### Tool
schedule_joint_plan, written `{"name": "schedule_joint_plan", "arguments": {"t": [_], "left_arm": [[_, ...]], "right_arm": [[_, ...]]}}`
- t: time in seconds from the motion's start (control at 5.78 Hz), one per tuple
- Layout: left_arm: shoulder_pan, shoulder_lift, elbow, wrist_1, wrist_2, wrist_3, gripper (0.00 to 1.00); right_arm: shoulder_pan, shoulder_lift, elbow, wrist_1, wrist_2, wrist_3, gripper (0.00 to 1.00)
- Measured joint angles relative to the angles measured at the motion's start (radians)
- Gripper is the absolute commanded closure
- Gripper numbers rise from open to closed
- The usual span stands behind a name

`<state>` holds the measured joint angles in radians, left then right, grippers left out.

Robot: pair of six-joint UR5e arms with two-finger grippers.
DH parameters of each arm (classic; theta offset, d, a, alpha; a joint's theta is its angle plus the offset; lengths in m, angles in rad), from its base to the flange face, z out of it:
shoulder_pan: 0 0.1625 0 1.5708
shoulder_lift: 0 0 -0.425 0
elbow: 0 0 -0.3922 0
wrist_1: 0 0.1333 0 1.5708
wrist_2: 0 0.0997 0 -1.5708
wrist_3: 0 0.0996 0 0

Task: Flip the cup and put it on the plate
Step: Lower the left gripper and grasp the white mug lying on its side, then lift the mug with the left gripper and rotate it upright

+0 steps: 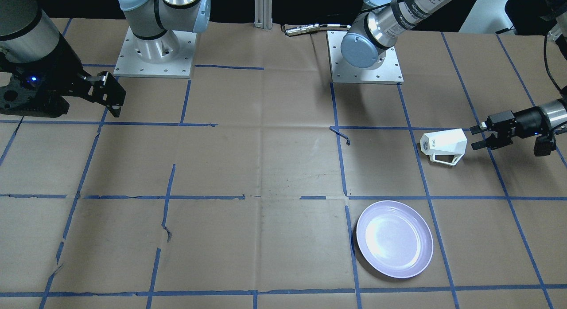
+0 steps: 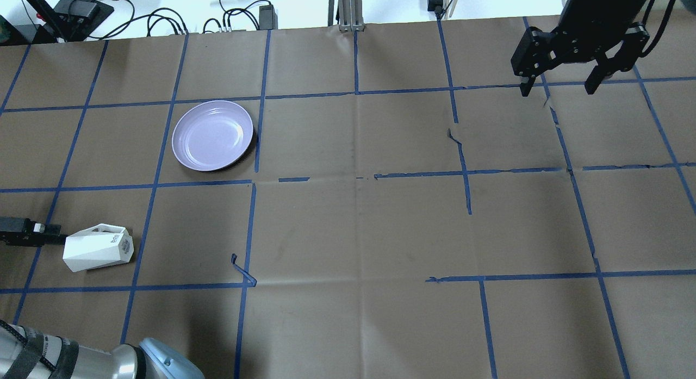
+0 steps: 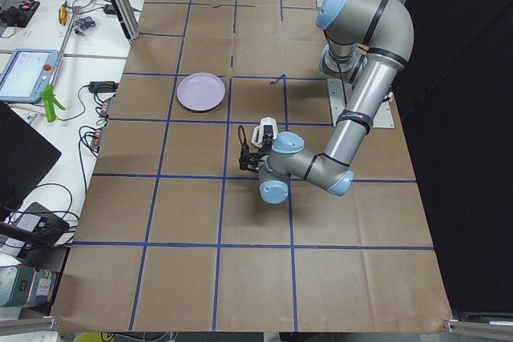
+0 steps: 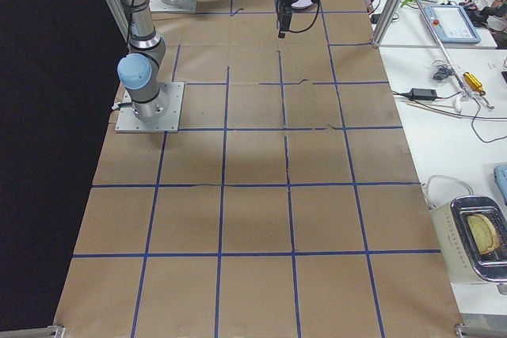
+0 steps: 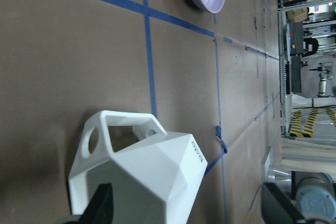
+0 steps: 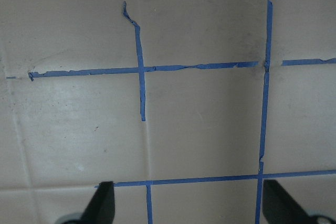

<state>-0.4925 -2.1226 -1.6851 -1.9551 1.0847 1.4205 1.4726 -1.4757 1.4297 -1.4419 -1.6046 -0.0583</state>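
Note:
The white faceted cup (image 1: 443, 145) lies on its side on the brown paper, base with the dark logo pointing away from my left gripper, handle flat on the table. It also shows in the overhead view (image 2: 98, 248) and close up in the left wrist view (image 5: 142, 177). My left gripper (image 1: 475, 138) is open and slanted down toward the table, its fingertips just beside the cup's mouth end, holding nothing. The lavender plate (image 1: 394, 238) (image 2: 213, 134) sits empty, one grid square from the cup. My right gripper (image 2: 557, 85) is open and empty, raised far across the table.
Blue tape lines grid the paper-covered table. A loose curl of tape (image 1: 343, 138) sticks up near the cup. The arms' base plates (image 1: 365, 56) stand on the robot's side. Cables and a metal post (image 2: 348, 9) line the far edge.

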Motion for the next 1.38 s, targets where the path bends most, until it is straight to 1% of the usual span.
{"name": "schedule_joint_plan", "arguments": {"t": [0.17,0.35,0.52,1.04,1.21,1.38], "left_arm": [[0.0,-0.019,0.0,-0.064,-0.01,0.035,0.49],[-0.001,-0.032,0.0,-0.114,-0.04,0.066,0.91],[-0.003,-0.038,0.002,-0.134,-0.073,0.095,1.0],[-0.012,-0.005,0.024,-0.136,-0.127,0.107,1.0],[-0.02,0.024,0.029,-0.132,-0.146,0.103,1.0],[-0.049,0.087,0.033,-0.113,-0.154,0.086,1.0]], "right_arm": [[0.0,0.0,0.0,0.0,0.0,0.0,0.0],[0.0,0.0,0.0,0.0,0.0,0.0,0.0],[0.0,0.0,0.0,0.0,0.0,0.0,0.0],[0.0,0.0,0.0,0.0,0.0,0.0,0.0],[0.0,0.0,0.0,0.0,0.0,0.0,0.0],[0.0,0.0,0.0,0.0,0.0,0.0,0.0]]}}
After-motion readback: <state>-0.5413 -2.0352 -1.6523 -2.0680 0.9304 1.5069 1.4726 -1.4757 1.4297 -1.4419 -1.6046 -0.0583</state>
